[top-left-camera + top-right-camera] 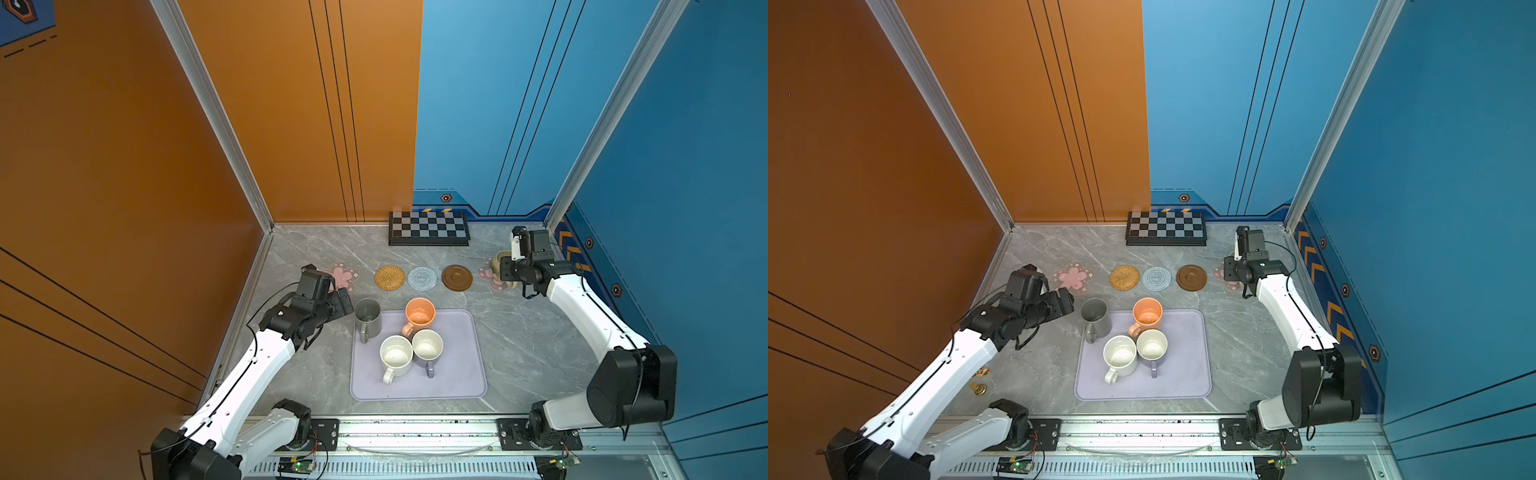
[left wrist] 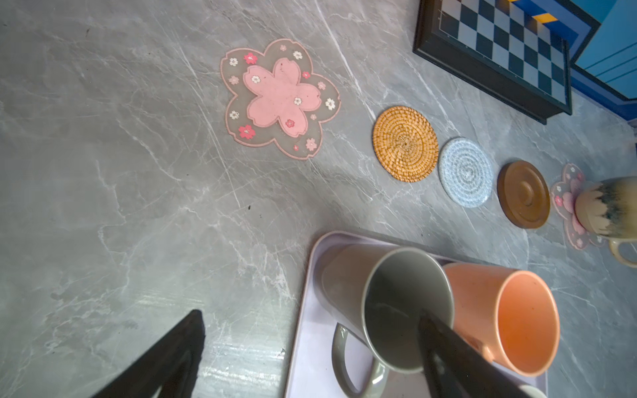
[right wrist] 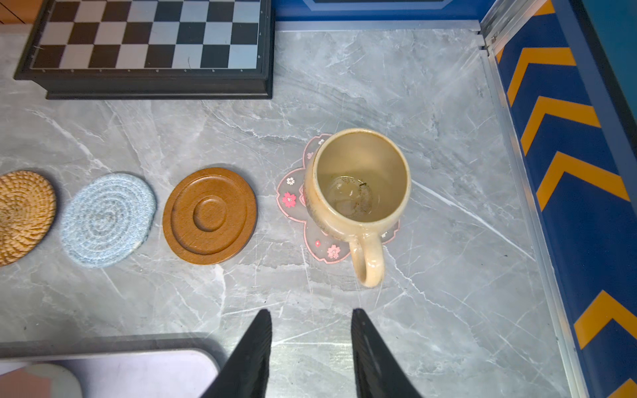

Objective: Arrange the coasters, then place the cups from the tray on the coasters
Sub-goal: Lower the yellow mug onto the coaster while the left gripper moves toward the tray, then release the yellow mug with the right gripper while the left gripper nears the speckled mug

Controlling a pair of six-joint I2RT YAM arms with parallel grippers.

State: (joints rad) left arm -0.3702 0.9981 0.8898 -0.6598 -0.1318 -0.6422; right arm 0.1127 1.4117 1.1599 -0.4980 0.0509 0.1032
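- The left gripper [image 2: 309,313] hovers at the far left corner of the tray [image 1: 457,374], fingers spread wide and grasping nothing. In the wrist view one finger crosses the rim of the grey mug [image 1: 368,318]; I cannot tell whether it touches.
- That grey mug stands upright in the tray's far left corner. Its handle points near and is partly cut off in the wrist view.
- The orange mug [image 1: 420,316] sits at the tray's far edge. Just nearer, the speckled white mug [image 1: 395,357] and the lavender mug [image 1: 427,347] crowd together; only the handle of the lavender one shows its colour.
- The right gripper [image 3: 311,312] hangs over bare table [image 1: 519,340], just on the near side of the beige mug [image 3: 358,186]. Its fingers are parted with nothing between them.
- The beige mug stands on the right flower coaster [image 3: 289,196] and covers most of it. In both top views the right arm's wrist hides part of the mug and the coaster.
- A row runs leftward from there: wooden coaster [image 1: 457,277], grey-blue coaster [image 1: 422,278], rattan coaster [image 1: 390,277], left flower coaster [image 1: 1073,276], all bare. In a top view the left wrist covers part of that flower coaster.
- The checkerboard [image 1: 428,232] lies against the far wall.
- Small brassy bits [image 1: 978,389] lie by the left arm, too small to name.
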